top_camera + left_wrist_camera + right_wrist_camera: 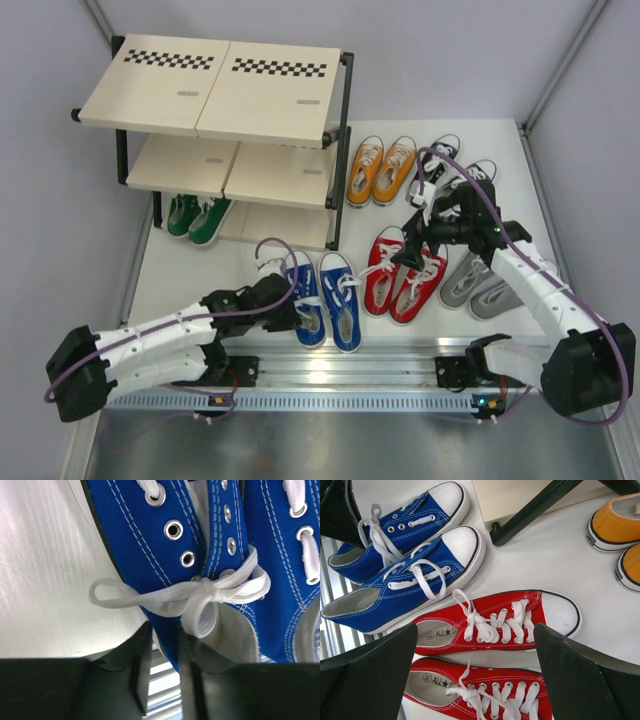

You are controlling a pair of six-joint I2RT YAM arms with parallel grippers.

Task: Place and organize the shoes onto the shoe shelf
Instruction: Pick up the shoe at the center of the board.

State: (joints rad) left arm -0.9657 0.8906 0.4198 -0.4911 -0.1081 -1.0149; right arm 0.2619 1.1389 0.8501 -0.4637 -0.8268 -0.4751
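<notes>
My left gripper point(290, 312) is at the heel of the left blue shoe point(303, 300). In the left wrist view its jaws point(164, 642) are shut on that shoe's side wall point(150, 540), one finger outside and one inside the opening. The other blue shoe point(342, 300) lies right beside it. My right gripper point(415, 245) hangs open above the red pair point(400, 275); in the right wrist view both red shoes point(495, 620) lie below its wide-spread fingers point(375, 665). The shoe shelf point(215, 90) stands at the back left, with the green pair point(198, 215) on its bottom board.
The orange pair point(381, 170) sits right of the shelf's front leg point(337, 170). The black pair point(460, 165) lies partly behind my right arm, and the grey pair point(478, 285) lies under its forearm. A metal rail point(330, 375) runs along the near edge.
</notes>
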